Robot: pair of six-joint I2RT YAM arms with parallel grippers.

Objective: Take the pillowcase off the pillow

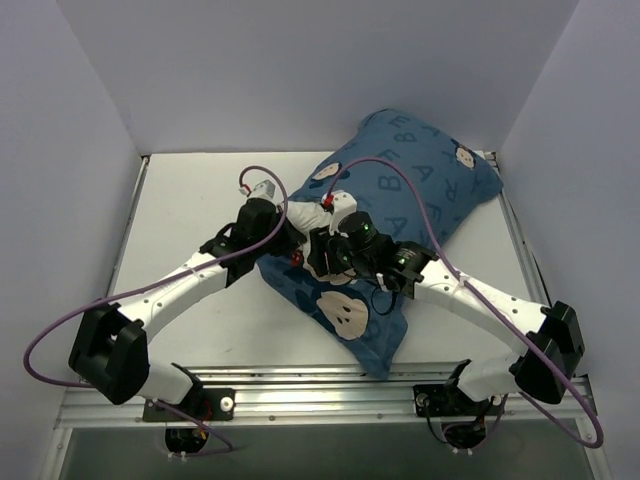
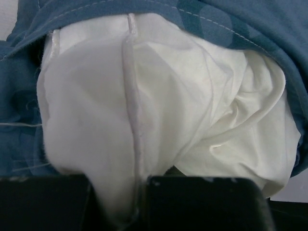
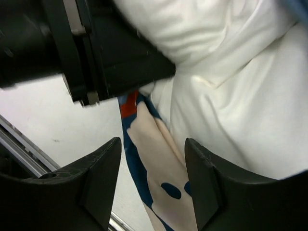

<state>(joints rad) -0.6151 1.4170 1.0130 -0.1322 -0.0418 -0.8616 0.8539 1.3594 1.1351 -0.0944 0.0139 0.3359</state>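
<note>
Left tool: closed on a fold of the pillow, with the white seam pinched between its two fingers.
Right tool: jaws wide apart, gripping nothing, just beside the left tool.
Pillow: bulges out ahead of the left tool, bare at the case's mouth.
Pillowcase: blue, wraps the pillow beyond both tools; a cream mouse-face patch lies under the right tool's open jaws.
Bench: pale, beneath both tools, carrying pillow and case.

The left arm and right arm have white links, black joints, looping purple cables and black fingers.
</note>
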